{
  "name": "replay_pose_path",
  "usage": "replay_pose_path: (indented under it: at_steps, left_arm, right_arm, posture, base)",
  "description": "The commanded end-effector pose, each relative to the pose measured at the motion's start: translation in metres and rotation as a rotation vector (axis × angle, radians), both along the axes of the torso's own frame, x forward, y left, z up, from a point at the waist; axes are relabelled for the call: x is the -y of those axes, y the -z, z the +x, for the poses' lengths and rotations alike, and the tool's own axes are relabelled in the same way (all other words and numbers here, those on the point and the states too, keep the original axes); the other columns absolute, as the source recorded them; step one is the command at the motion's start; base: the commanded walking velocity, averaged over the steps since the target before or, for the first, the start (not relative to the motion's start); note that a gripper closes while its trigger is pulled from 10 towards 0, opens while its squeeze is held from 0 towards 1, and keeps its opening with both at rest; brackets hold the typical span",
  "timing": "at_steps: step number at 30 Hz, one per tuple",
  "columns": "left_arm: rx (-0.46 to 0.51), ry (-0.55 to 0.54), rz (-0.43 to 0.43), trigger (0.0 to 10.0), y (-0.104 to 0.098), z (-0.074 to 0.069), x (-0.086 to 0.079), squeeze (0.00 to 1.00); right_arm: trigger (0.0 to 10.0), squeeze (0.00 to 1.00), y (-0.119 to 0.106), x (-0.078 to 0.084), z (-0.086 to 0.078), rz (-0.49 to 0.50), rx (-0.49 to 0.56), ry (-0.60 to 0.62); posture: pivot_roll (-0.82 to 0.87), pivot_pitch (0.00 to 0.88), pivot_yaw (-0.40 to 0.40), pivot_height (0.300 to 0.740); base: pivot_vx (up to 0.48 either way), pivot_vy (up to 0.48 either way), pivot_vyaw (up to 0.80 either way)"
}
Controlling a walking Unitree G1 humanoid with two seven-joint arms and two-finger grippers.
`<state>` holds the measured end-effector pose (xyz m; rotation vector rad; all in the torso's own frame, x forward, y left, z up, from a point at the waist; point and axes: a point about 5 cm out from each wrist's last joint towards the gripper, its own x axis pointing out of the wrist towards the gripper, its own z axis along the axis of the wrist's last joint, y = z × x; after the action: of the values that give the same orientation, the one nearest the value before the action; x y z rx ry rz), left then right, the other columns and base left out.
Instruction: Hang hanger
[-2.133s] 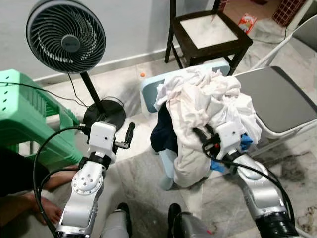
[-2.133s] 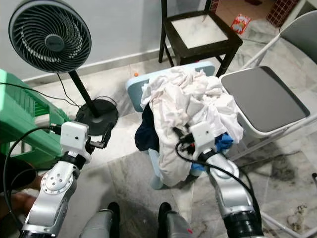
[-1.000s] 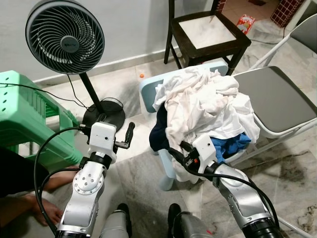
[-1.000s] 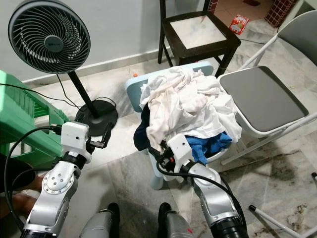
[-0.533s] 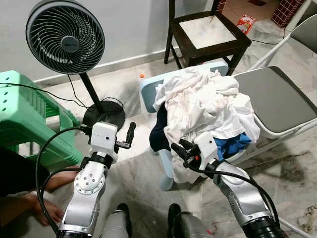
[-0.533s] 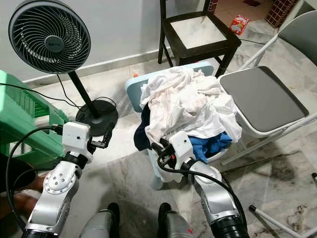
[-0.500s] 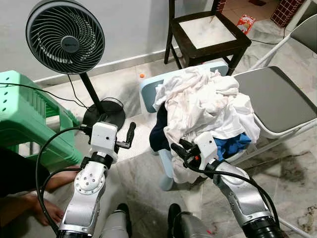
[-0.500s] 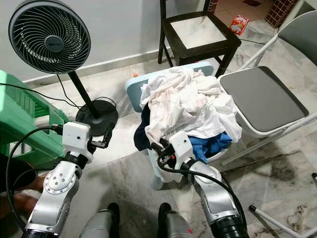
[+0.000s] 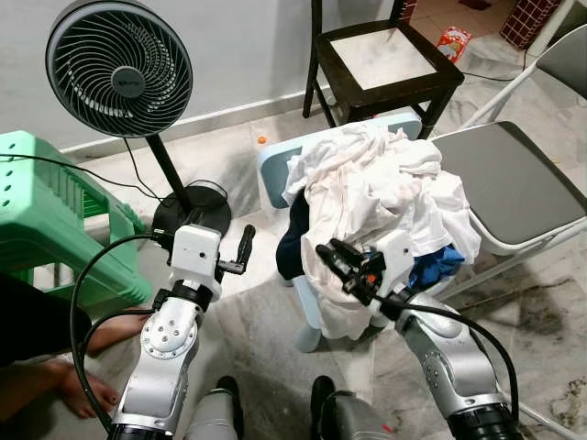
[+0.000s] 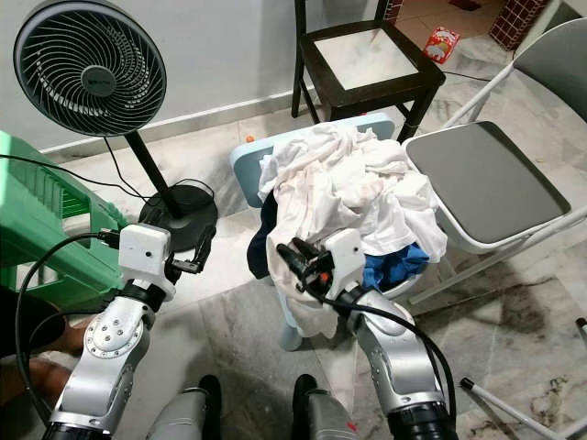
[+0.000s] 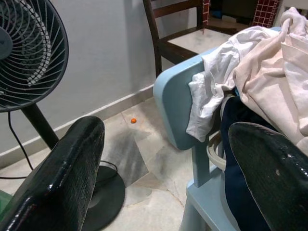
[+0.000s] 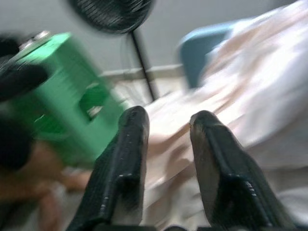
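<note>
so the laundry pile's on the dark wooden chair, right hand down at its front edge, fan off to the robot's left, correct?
Not quite. The laundry pile sits on the light blue plastic chair, not the dark wooden chair, which stands behind it with its seat bare. The left eye view shows it. The rest holds: right hand at the pile's front edge, fan on the robot's left.

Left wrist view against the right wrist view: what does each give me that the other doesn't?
The left wrist view adds, past the wide-open left pincer, the dark wooden chair by the wall, a small orange object on the floor and a navy garment under the pile. The right wrist view, blurred, adds the green stool, with the right pincer held open close over the cloth. Both share the fan, the blue chair and the white clothes heaped on it.
</note>
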<state>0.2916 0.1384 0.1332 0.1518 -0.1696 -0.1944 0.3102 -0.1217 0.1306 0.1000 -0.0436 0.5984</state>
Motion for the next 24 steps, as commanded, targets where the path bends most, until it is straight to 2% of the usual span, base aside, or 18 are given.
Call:
replay_pose_path:
  at_steps: [1, 3, 7, 9, 10, 13, 15, 17, 21, 24]
  left_arm:
    - [-0.023, 0.001, 0.013, 10.0, 0.007, -0.002, 0.001, 0.00]
    - [-0.025, 0.015, 0.013, 10.0, 0.007, -0.002, 0.004, 0.00]
    - [-0.020, 0.054, 0.015, 10.0, 0.006, 0.000, 0.011, 0.00]
    - [-0.032, 0.119, 0.030, 10.0, 0.005, 0.005, 0.021, 0.00]
    - [-0.032, 0.119, 0.030, 10.0, 0.005, 0.005, 0.021, 0.00]
    - [-0.020, 0.183, 0.114, 10.0, 0.005, 0.007, 0.031, 0.00]
    - [-0.015, 0.252, 0.163, 10.0, 0.006, 0.008, 0.042, 0.00]
    - [-0.015, 0.263, 0.169, 10.0, 0.006, 0.008, 0.043, 0.00]
    - [0.024, 0.392, 0.232, 10.0, 0.004, 0.005, 0.064, 0.00]
    - [0.018, 0.414, 0.232, 10.0, 0.007, 0.002, 0.068, 0.00]
  right_arm:
    - [10.0, 1.00, -0.001, 0.012, 0.005, 0.023, 0.005, 0.099]
    - [10.0, 1.00, -0.008, 0.025, 0.013, 0.046, 0.027, 0.208]
    - [10.0, 1.00, -0.013, 0.035, 0.017, 0.034, 0.056, 0.278]
    - [10.0, 1.00, -0.012, 0.043, 0.020, 0.002, 0.063, 0.352]
    - [10.0, 1.00, -0.012, 0.043, 0.020, 0.002, 0.063, 0.352]
    - [10.0, 1.00, -0.012, 0.045, 0.020, -0.007, 0.071, 0.378]
    - [10.0, 1.00, -0.012, 0.046, 0.020, -0.010, 0.076, 0.396]
    - [10.0, 1.00, -0.012, 0.046, 0.020, -0.008, 0.077, 0.396]
    - [10.0, 1.00, -0.010, 0.046, 0.018, -0.022, 0.090, 0.418]
    - [10.0, 1.00, -0.008, 0.049, 0.016, -0.042, 0.090, 0.445]
  posture:
    - [0.22, 0.320, -0.037, 0.740]
    - [0.22, 0.319, -0.038, 0.740]
    - [0.22, 0.318, -0.039, 0.740]
    - [0.22, 0.321, -0.044, 0.740]
    - [0.22, 0.321, -0.044, 0.740]
    - [0.21, 0.322, -0.045, 0.740]
    - [0.21, 0.324, -0.045, 0.740]
    - [0.21, 0.324, -0.045, 0.740]
    - [0.20, 0.327, -0.039, 0.740]
    - [0.19, 0.328, -0.032, 0.740]
  base:
    - [0.000, 0.000, 0.00]
    - [0.000, 0.000, 0.00]
    - [0.000, 0.000, 0.00]
    - [0.000, 0.000, 0.00]
    - [0.000, 0.000, 0.00]
    - [0.000, 0.000, 0.00]
    - [0.000, 0.000, 0.00]
    - [0.000, 0.000, 0.00]
    - [0.000, 0.000, 0.00]
    - [0.000, 0.000, 0.00]
